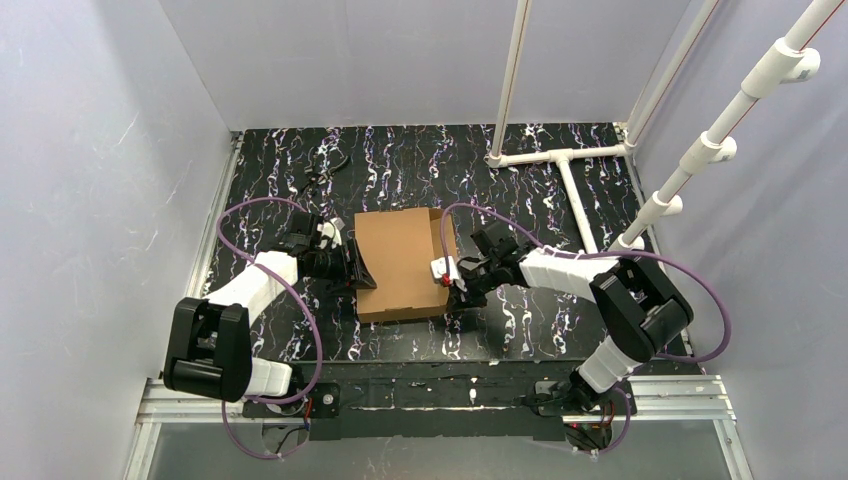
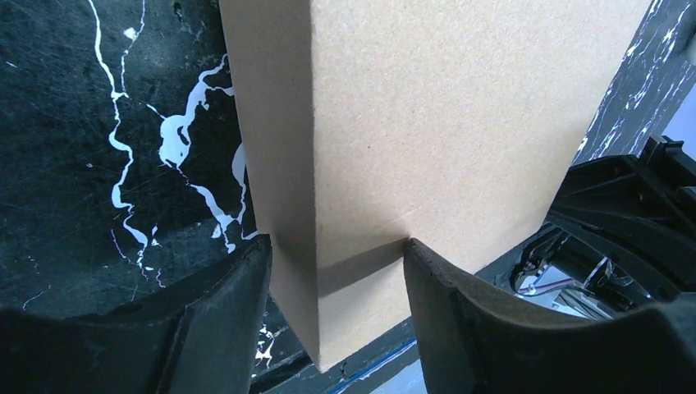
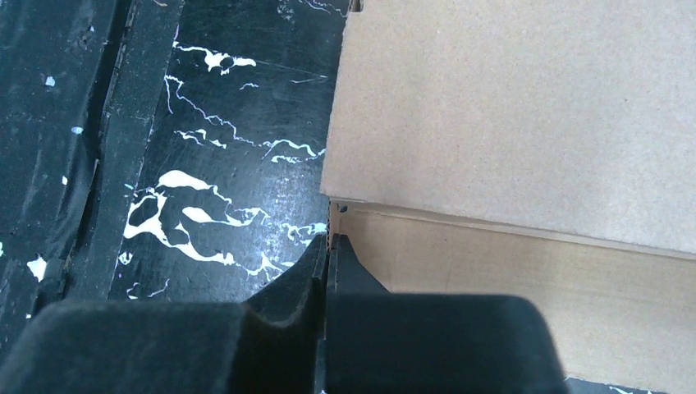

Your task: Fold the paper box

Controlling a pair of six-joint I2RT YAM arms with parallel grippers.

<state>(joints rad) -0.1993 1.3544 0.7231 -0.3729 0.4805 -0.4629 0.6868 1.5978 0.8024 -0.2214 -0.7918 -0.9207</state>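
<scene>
The black table (image 1: pixel 400 165) with its white marbling takes up most of what I can see, walled in by pale panels. A frame of white pipes (image 1: pixel 560 155) stands on its far right part. In the middle of the table lies the cardboard box (image 1: pixel 400 262), plain brown, flat on the surface with a broad panel facing up, and it looks partly open from above. The two arms reach in from the near edge and meet it from either side. The left gripper (image 1: pixel 350 265) is at the box's left edge. Its own camera shows its fingers (image 2: pixel 222 320) standing fairly wide apart, with the folded edge between them. One tip is against the shaded side wall and the other against the top panel, so it seems to be holding the box there. The right gripper (image 3: pixel 328 246) is at the box's right side, toward the near corner. Its fingers are pressed together, and the tip sits right at the end of the side wall, just under the overhanging top panel. Whether it actually touches the cardboard, or has any of it between the fingers, I cannot tell.
</scene>
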